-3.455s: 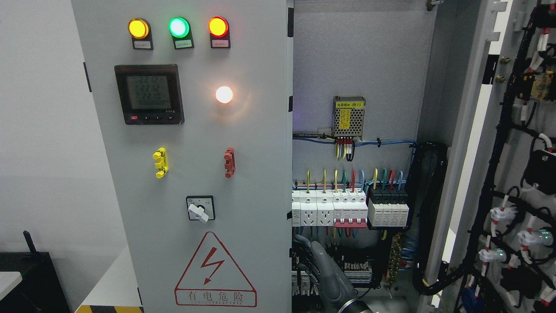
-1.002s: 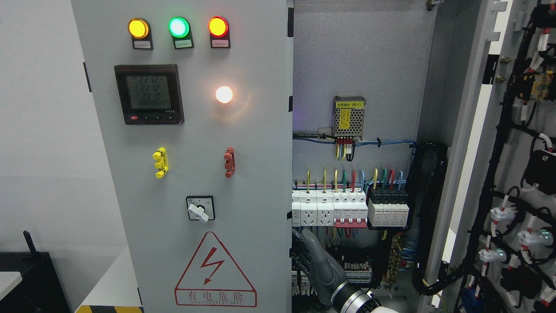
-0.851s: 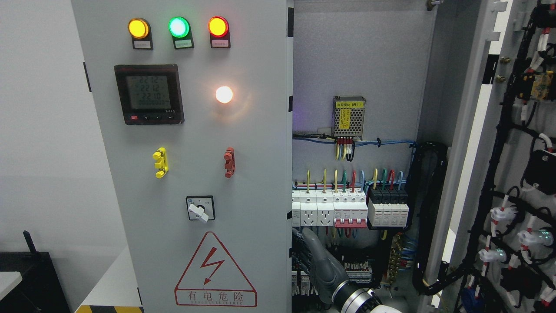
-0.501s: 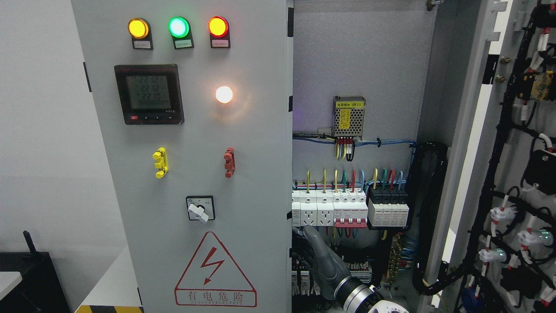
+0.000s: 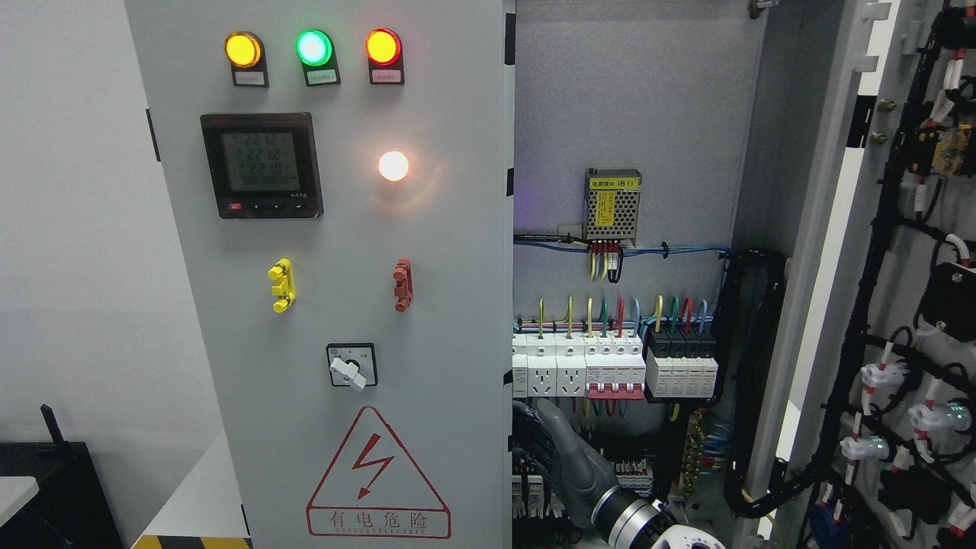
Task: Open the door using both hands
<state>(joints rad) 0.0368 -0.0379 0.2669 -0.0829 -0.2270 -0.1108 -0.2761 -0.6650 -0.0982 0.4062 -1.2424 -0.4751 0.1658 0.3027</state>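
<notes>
At bottom centre, the right hand (image 5: 568, 457) (dark grey, smooth-shelled) reaches behind the free edge of the left door (image 5: 343, 305), a flat grey metal panel; its fingers seem hooked there, though the grip is hidden. Beside it, the right door (image 5: 900, 267) stands swung wide.

Door panel (image 5: 427, 252) was matt grey painted metal, smooth. Robot hand (image 5: 568, 457) looked matt grey plastic, wrist ring (image 5: 629, 518) shiny metal. Indicator lamps (image 5: 313, 47) glossy plastic.
</notes>
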